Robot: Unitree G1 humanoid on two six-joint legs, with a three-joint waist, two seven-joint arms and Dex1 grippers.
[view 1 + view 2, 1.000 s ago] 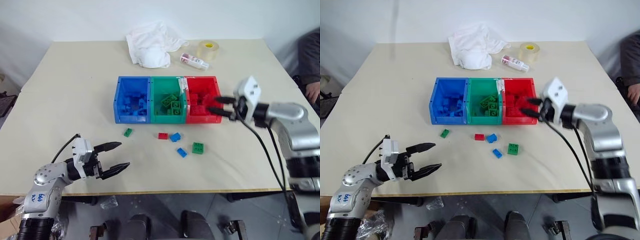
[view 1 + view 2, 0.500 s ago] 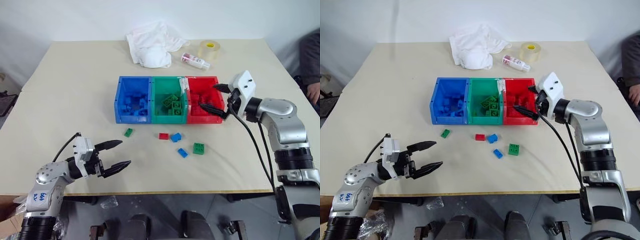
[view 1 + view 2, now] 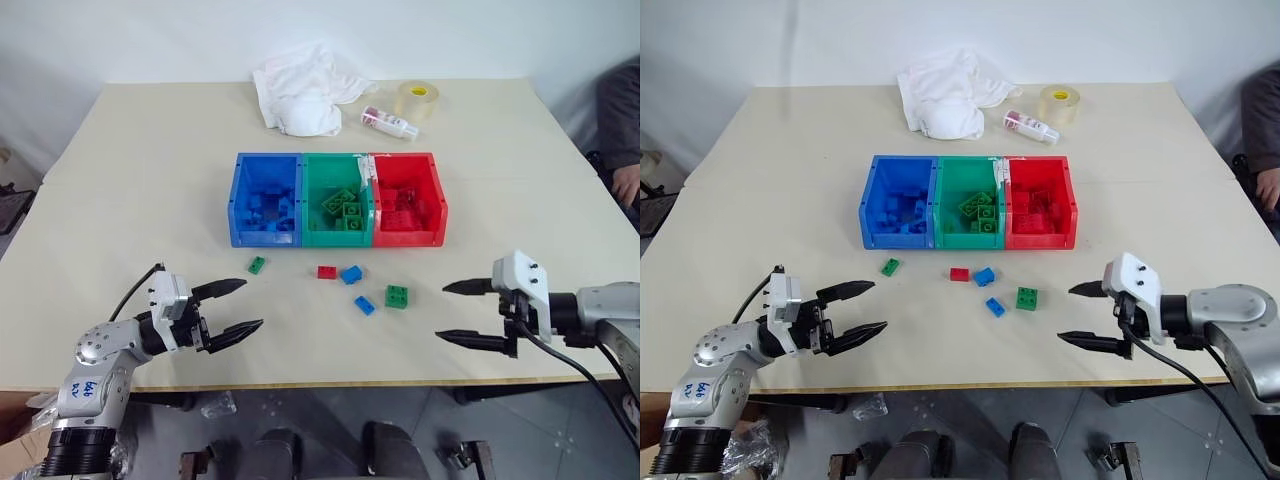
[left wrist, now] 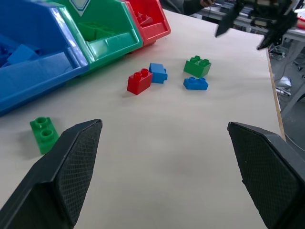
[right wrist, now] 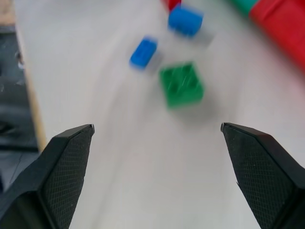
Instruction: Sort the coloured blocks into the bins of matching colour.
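Observation:
The joined bins stand mid-table: blue bin (image 3: 264,199), green bin (image 3: 336,198), red bin (image 3: 407,198), each with bricks inside. On the table in front of them lie loose coloured blocks: a small green block (image 3: 257,264), a red block (image 3: 326,271), a blue block (image 3: 351,274), a smaller blue block (image 3: 365,305) and a square green block (image 3: 397,296). My left gripper (image 3: 238,307) hovers open and empty near the front left edge. My right gripper (image 3: 455,312) hangs open and empty at the front right, to the right of the square green block (image 5: 181,86).
At the back of the table lie a crumpled white cloth (image 3: 300,88), a small bottle (image 3: 389,122) and a tape roll (image 3: 416,98). A person's hand and sleeve (image 3: 626,140) show beyond the right edge. Bare tabletop lies to the left and right of the bins.
My right gripper opened over the red bin, then pulled back and down to the table's front right. The left gripper stayed put.

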